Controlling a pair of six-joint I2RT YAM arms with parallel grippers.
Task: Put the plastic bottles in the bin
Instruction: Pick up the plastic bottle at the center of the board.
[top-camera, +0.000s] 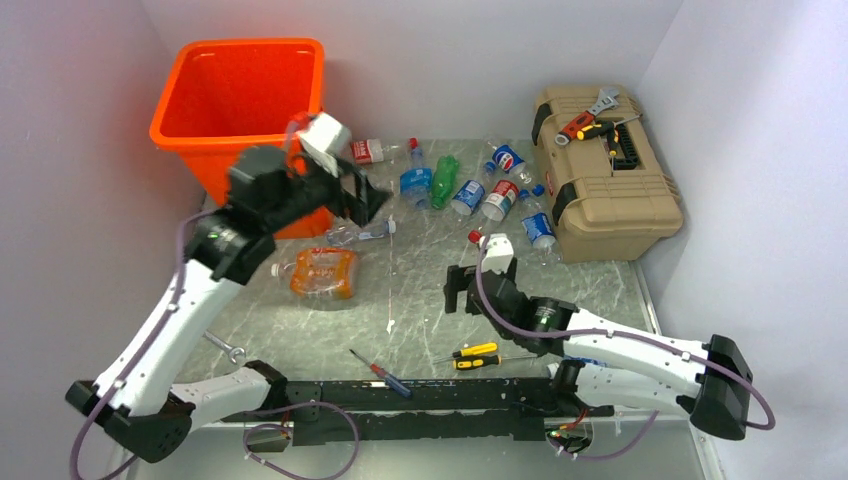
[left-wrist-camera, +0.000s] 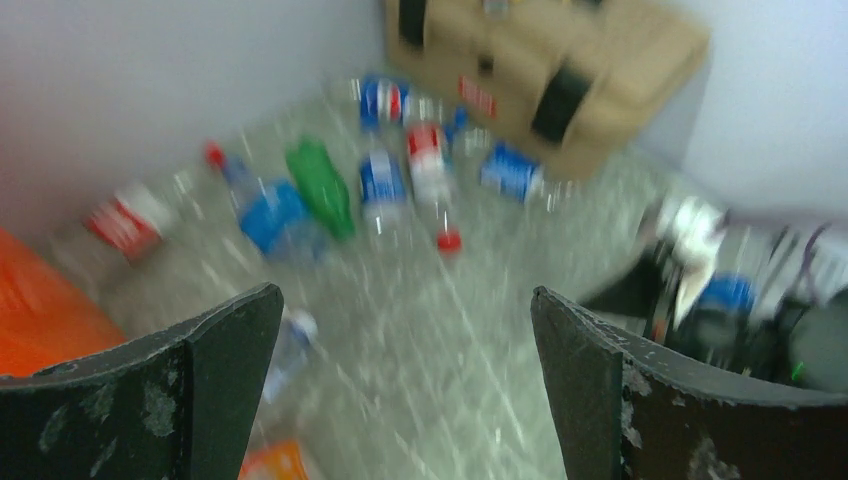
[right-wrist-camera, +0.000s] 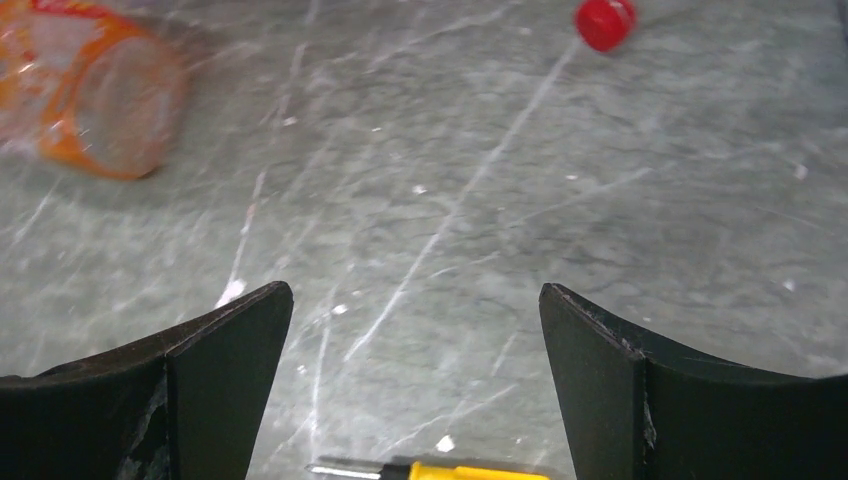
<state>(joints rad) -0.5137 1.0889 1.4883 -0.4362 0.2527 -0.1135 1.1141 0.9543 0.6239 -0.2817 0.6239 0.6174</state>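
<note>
The orange bin (top-camera: 240, 100) stands at the back left. My left gripper (top-camera: 370, 195) hangs open and empty just right of the bin, above the table; in the blurred left wrist view its jaws (left-wrist-camera: 405, 300) frame table and bottles. Several plastic bottles lie in a row at the back: red-labelled (top-camera: 372, 151), blue (top-camera: 416, 180), green (top-camera: 445, 180) (left-wrist-camera: 320, 187), others up to the toolbox. A large orange-labelled bottle (top-camera: 322, 273) (right-wrist-camera: 95, 85) lies mid-table, a small clear one (top-camera: 360, 232) beyond it. My right gripper (top-camera: 455, 290) (right-wrist-camera: 415, 295) is open over bare table, low and empty.
A tan toolbox (top-camera: 605, 175) with tools on its lid sits at the back right. Yellow-handled screwdrivers (top-camera: 475, 355) (right-wrist-camera: 470, 468) lie just below the right gripper. A blue-handled screwdriver (top-camera: 380, 372) and a small metal tool (top-camera: 225, 347) lie near the front. A red bottle cap (right-wrist-camera: 605, 22) shows ahead.
</note>
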